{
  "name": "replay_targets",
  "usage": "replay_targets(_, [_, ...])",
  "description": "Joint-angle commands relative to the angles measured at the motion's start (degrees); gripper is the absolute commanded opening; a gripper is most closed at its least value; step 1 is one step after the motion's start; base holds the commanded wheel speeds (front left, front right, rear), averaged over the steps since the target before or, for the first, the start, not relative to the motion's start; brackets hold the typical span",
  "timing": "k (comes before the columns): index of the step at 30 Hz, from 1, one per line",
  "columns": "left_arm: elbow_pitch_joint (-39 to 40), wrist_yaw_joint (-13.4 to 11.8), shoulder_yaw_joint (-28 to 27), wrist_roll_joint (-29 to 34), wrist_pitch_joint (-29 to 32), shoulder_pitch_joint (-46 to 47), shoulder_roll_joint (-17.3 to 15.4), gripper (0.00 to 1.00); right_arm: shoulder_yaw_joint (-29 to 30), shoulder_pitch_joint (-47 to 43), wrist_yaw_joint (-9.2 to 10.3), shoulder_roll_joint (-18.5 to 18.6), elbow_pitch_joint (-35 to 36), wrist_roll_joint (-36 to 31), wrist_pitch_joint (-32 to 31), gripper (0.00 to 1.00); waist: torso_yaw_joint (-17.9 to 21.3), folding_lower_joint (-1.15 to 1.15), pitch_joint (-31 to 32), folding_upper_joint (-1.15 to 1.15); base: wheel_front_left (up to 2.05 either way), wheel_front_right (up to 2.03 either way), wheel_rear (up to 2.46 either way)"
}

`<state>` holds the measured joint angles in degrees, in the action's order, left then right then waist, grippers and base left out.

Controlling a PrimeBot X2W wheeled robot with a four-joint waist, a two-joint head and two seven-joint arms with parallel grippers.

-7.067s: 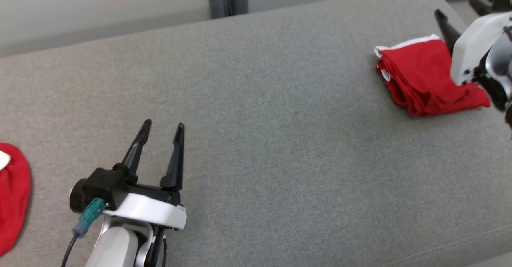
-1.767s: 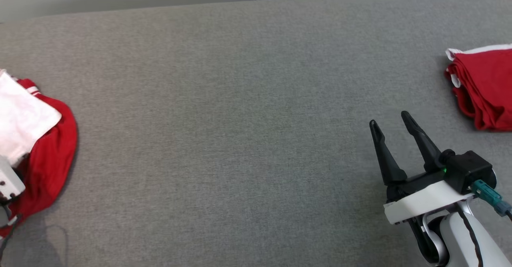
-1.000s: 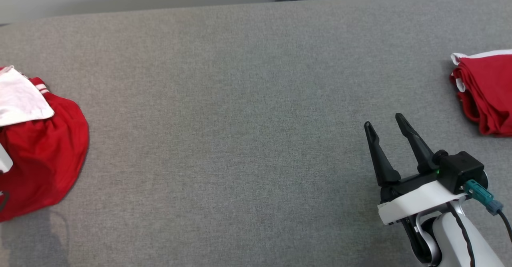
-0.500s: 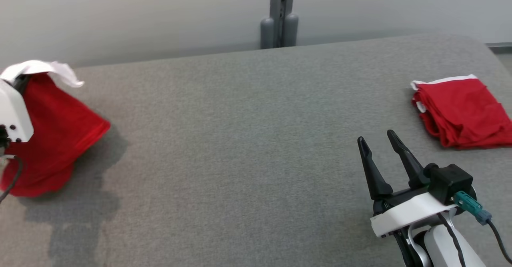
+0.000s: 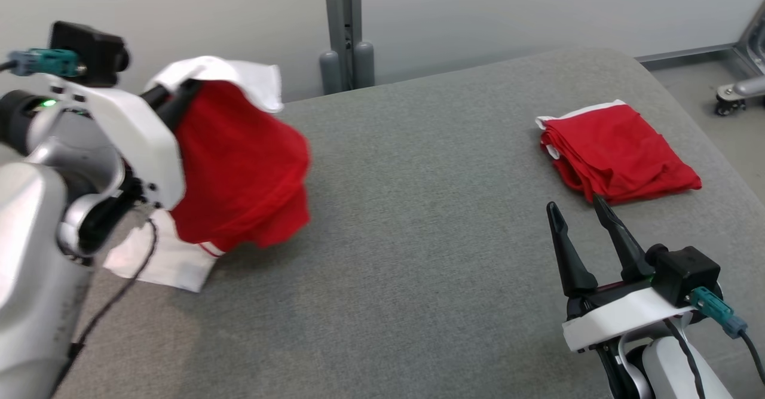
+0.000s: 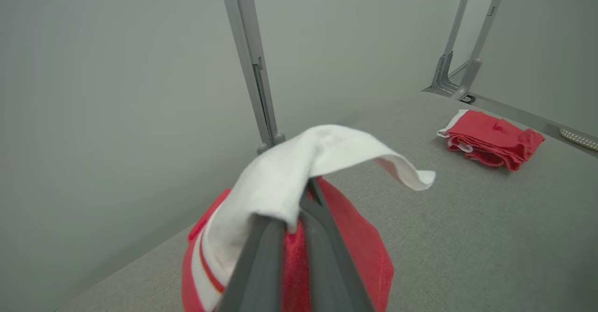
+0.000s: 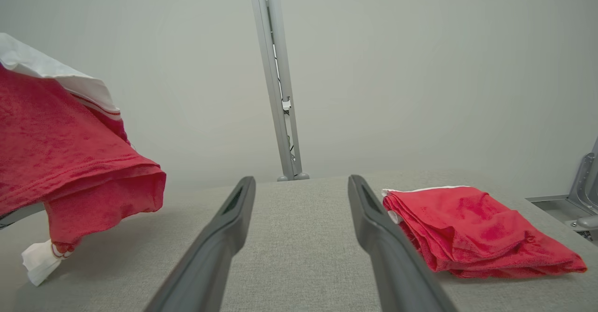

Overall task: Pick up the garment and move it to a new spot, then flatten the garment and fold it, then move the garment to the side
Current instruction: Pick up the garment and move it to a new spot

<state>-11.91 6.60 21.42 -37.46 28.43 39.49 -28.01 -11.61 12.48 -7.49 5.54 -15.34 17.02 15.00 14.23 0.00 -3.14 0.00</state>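
While the left gripper (image 5: 179,94) pinches the garment (image 5: 239,166) aloft near the cushion's (image 5: 418,220) left edge, right gripper (image 5: 575,205) spread, relocation seems in hand; next, lower it mid-cushion

From the head we look down across the grey cushion (image 5: 418,208); both wrist views sit low, facing the wall (image 7: 420,69) — all three share the folded red cloth (image 5: 615,151).
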Motion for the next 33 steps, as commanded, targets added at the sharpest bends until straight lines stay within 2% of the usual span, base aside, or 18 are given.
replay_targets(1, [2.21, -0.34, 0.52, -0.52, -0.43, -0.68, 1.33, 0.00, 0.22, 0.14, -0.01, 0.24, 0.38, -0.34, 0.23, 1.00, 1.07, 0.00, -0.34, 0.00, 0.00, 0.00, 0.00])
replay_targets(8, [10.86, -0.61, 1.97, -2.43, -3.14, -1.66, 6.39, 0.00, 0.47, 0.84, -0.01, 0.39, 0.77, -0.06, 0.23, 1.00, 3.35, 0.00, -1.64, 0.00, 0.00, 0.00, 0.00])
replay_targets(11, [11.43, -1.16, 2.50, -2.24, -2.59, -2.79, 6.15, 0.00, 0.47, 0.78, -0.01, 0.30, 0.82, -0.07, 0.23, 1.00, 4.15, 0.00, -2.19, 0.00, 0.00, 0.00, 0.00])
replay_targets(16, [7.42, -1.66, 2.17, -3.74, -2.58, -7.20, 5.17, 0.00, 0.02, 1.05, -0.01, 0.02, 0.53, 0.15, 0.24, 1.00, 5.36, 0.00, -2.98, 0.00, 0.00, 0.00, 0.00])
replay_targets(21, [-0.98, -1.65, 1.02, -5.11, -3.84, -11.60, 3.70, 0.00, 0.11, 1.00, -0.01, -0.02, 0.18, 0.17, 0.24, 1.00, 5.60, 0.00, -3.56, 0.00, 0.00, 0.00, 0.00])
replay_targets(22, [-3.13, -1.63, 0.78, -5.65, -4.05, -12.29, 3.66, 0.18, 0.04, 1.07, -0.01, 0.02, 0.09, 0.15, 0.24, 1.00, 5.51, 0.00, -3.64, 0.00, 0.00, 0.00, 0.00])
replay_targets(23, [-5.40, -1.55, 0.63, -6.07, -4.20, -12.74, 3.70, 0.44, -0.01, 1.18, -0.01, 0.07, -0.04, 0.13, 0.25, 1.00, 5.38, 0.00, -3.70, 0.00, 0.00, 0.00, 0.00])
replay_targets(24, [-7.30, -1.49, 0.53, -6.02, -4.53, -12.85, 3.56, 1.00, -0.04, 1.26, -0.01, 0.18, -0.16, 0.16, 0.25, 1.00, 5.18, 0.00, -3.75, 0.00, 0.00, 0.00, 0.00])
replay_targets(29, [-12.91, -0.97, 0.58, -5.58, -7.47, -12.15, 3.94, 1.00, -0.46, 1.34, -0.01, 0.51, -0.62, 0.10, 0.24, 1.00, 3.81, 0.00, -3.65, 0.00, 0.00, 0.00, 0.00])
replay_targets(33, [-14.12, -0.07, 1.38, -5.22, -10.06, -11.34, 4.08, 1.00, -0.61, 0.97, -0.01, 0.85, -1.25, -0.04, 0.24, 1.00, 1.83, 0.00, -3.01, 0.00, 0.00, 0.00, 0.00])
